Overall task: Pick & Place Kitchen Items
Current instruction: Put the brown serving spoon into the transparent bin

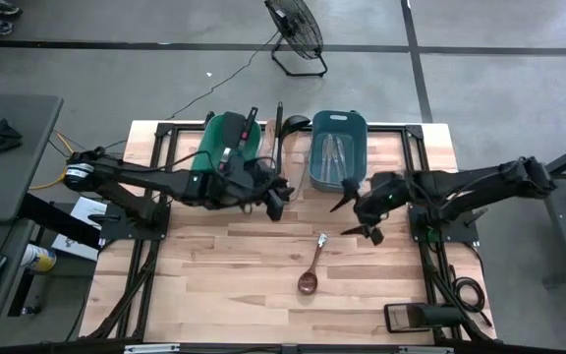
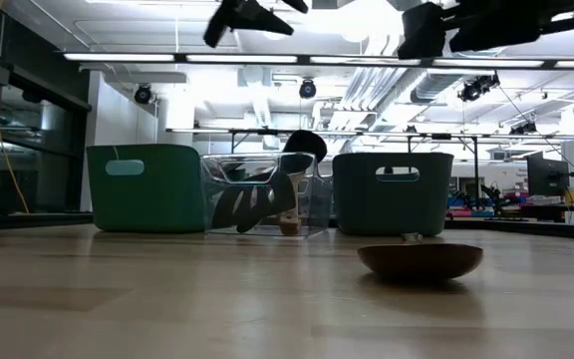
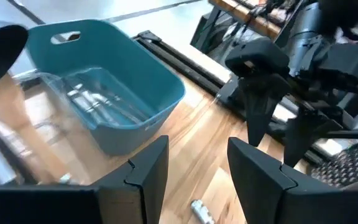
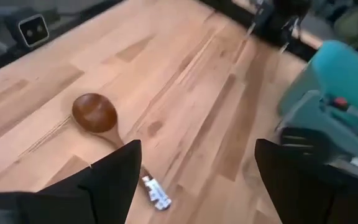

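Wooden and dark-bowled, a spoon (image 1: 310,273) lies alone on the bare planks of the table (image 1: 214,285), its handle end carrying a small white tag and aimed toward the bins. Both arms hang above the table, clear of it. The left claw (image 1: 278,200) is released and empty, just in front of the clear bin (image 1: 226,144). The right claw (image 1: 360,218) is spread wide, also empty, near the blue bin (image 1: 337,147), which holds silver cutlery (image 1: 334,155). Black utensils (image 2: 252,202) stand in the clear bin (image 2: 263,194) between the two coloured ones.
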Motion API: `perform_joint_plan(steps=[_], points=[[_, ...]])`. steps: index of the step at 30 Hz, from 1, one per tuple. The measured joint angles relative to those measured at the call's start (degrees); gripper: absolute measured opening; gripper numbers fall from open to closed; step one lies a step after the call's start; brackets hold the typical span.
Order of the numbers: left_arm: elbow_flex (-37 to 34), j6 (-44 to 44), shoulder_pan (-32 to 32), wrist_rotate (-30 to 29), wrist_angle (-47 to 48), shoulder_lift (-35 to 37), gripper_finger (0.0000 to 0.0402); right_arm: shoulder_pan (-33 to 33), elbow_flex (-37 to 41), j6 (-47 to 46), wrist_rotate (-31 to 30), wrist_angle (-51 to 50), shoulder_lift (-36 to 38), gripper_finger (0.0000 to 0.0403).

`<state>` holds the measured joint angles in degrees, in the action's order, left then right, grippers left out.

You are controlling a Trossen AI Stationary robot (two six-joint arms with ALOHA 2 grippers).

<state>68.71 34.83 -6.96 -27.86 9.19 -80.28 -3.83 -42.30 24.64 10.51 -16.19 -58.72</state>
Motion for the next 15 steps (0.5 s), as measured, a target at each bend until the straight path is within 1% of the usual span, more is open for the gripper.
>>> perform_joint_plan(steps=[4, 8, 9, 12, 15], points=[[0.09, 0.62, -2.99, -3.12, 1.56, 0.75, 0.0164, -4.5, -2.19, -1.28, -2.7, -2.65, -5.72, 0.0306], [0.11, 2.56, -5.27, -3.91, 4.17, 2.11, 0.0164, -7.35, -3.52, 1.23, -2.78, -7.81, -13.14, 0.0306], [0.1, 3.32, -5.97, -4.44, 6.07, 2.6, 0.0164, -8.02, -3.62, 2.15, -2.92, -8.23, -14.89, 0.0306], [0.04, 6.09, -8.54, -7.33, 10.16, 3.47, 0.0164, -9.61, -4.5, 3.2, -2.96, -8.09, -19.79, 0.0306], [0.04, 8.03, -11.45, -10.97, 13.51, 4.77, 0.0164, -10.6, -7.05, 3.66, -3.42, -8.42, -24.77, 0.0306]])
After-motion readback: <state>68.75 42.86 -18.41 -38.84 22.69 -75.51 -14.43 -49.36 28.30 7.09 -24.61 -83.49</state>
